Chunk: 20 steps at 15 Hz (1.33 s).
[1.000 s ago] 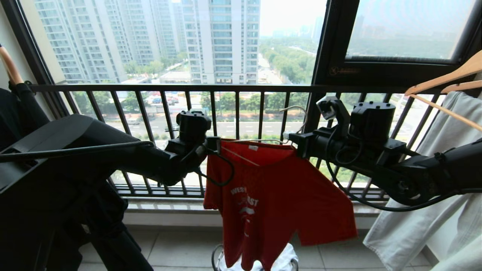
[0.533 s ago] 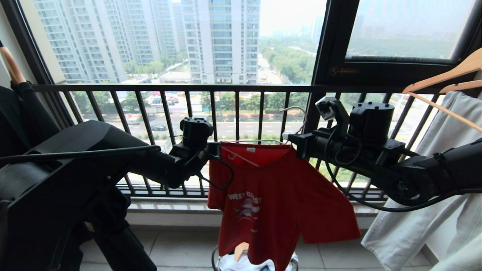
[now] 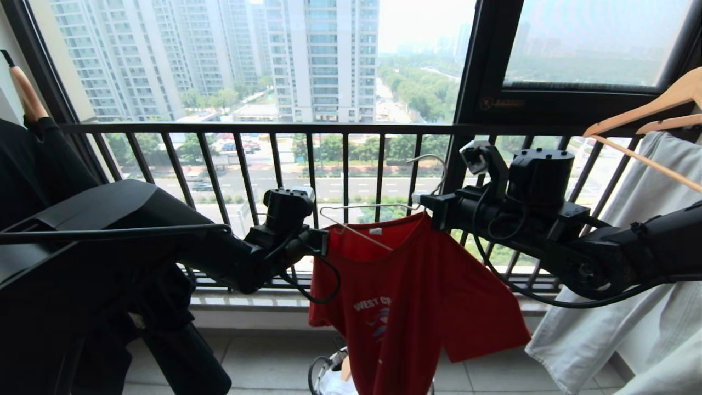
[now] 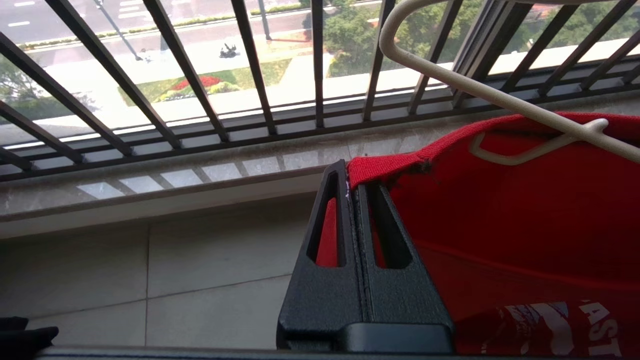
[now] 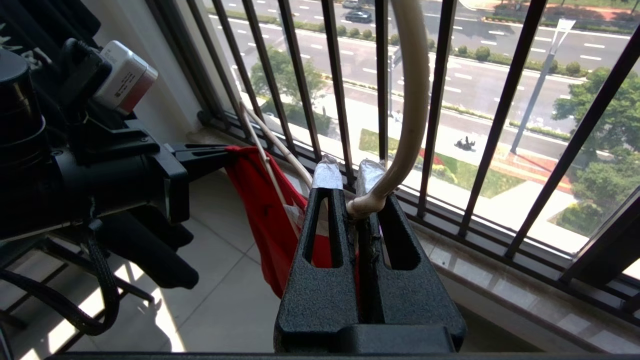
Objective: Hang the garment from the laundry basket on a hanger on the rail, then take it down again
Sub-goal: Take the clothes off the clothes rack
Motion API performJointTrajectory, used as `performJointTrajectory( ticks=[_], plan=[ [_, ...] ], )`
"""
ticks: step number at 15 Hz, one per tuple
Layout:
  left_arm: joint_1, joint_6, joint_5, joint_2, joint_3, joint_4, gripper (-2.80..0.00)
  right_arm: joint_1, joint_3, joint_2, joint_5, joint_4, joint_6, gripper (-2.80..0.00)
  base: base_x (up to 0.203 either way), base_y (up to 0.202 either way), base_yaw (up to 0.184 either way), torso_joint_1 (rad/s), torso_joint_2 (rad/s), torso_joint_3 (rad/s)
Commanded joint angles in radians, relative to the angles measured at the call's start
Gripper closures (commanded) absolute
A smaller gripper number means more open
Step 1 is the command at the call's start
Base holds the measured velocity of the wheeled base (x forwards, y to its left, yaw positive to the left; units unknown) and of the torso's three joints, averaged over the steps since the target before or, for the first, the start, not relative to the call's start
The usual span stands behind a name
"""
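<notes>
The red garment hangs in front of the balcony bars, its right shoulder on the white wire hanger. My left gripper is shut on the left side of the collar, below the hanger's bare left end. My right gripper is shut on the hanger's neck, with the hook curving up beyond the fingertips. The red cloth droops between both grippers. The laundry basket peeks out under the shirt's hem. No clothes rail is in view.
The dark balcony railing runs just behind the shirt. Pale trousers on wooden hangers hang at the right. A black garment hangs at the far left. Tiled floor lies below.
My left gripper has sunk and shifted right with the collar, drawing the shirt's left shoulder off the hanger, whose left end is now bare. The right gripper has held still.
</notes>
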Motion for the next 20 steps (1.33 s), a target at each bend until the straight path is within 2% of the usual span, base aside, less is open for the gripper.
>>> performJointTrajectory(
  ticks=[1,8,10,13,16,20],
  plan=[
    [-0.023,-0.002,-0.002,-0.011,0.017,-0.005,0.0,0.0,0.0,0.006,0.002,-0.005,0.001,0.0,0.0,0.0,0.0,0.0,0.0,0.0],
    [-0.129,-0.007,-0.01,0.005,0.084,-0.014,0.0,0.023,0.002,0.035,-0.003,-0.011,0.012,0.0,0.0,0.0,0.0,0.0,0.0,0.0],
    [-0.134,-0.01,-0.04,-0.004,0.093,-0.015,0.0,0.041,0.002,0.036,-0.002,-0.011,0.056,0.0,0.0,0.0,0.0,0.0,0.0,0.0],
    [-0.132,-0.022,-0.05,-0.038,0.096,-0.015,0.0,0.048,-0.017,0.048,-0.003,-0.037,0.126,0.0,0.0,0.0,0.0,0.0,0.0,0.0],
    [-0.144,-0.033,-0.121,-0.085,0.133,-0.015,0.0,0.048,-0.028,0.062,-0.003,-0.066,0.176,0.0,0.0,0.0,0.0,0.0,0.0,0.0],
    [-0.146,-0.056,-0.131,-0.094,0.136,-0.018,0.0,0.049,-0.05,0.065,-0.002,-0.068,0.283,0.0,0.0,0.0,0.0,0.0,0.0,0.0]
  ],
)
